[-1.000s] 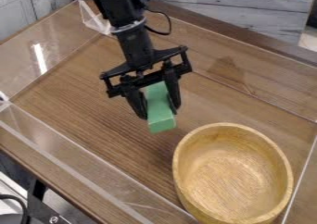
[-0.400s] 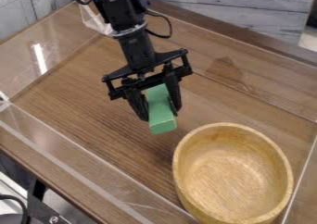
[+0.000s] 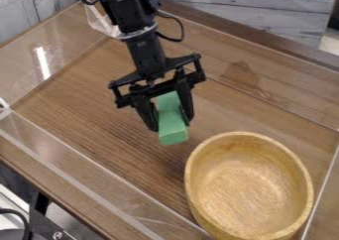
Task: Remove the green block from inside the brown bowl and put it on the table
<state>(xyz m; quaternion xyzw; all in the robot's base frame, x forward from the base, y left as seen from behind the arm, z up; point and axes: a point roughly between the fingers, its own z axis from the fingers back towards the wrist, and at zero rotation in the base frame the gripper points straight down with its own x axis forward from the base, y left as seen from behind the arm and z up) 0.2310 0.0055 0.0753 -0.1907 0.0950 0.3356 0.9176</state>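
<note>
Gripper (image 3: pixel 165 103): black, two-fingered, pointing steeply down from the arm (image 3: pixel 137 28) that enters at the top; jaws drawn in narrow and clamped on the green block, one finger on each of its long sides.
Green block (image 3: pixel 171 122): bright green bar, tilted, upper end pinched between the fingers, lower end down at the tabletop just left of the bowl's rim; whether that end touches the wood cannot be told.
Block versus bowl: outside the bowl, just beside its upper-left rim, not touching it.
Brown bowl (image 3: pixel 251 145): round, light tan wood with visible grain and a thick rim, upright at the lower right; only bare wood showing inside.
Table (image 3: pixel 79 105): brown wood-grain top, bearing the bowl.
Clear plastic walls (image 3: pixel 79 170): low, running along the table's edges, glare on the left and near panels.
Cable (image 3: pixel 169 26): dark, looped beside the arm's upper section.
</note>
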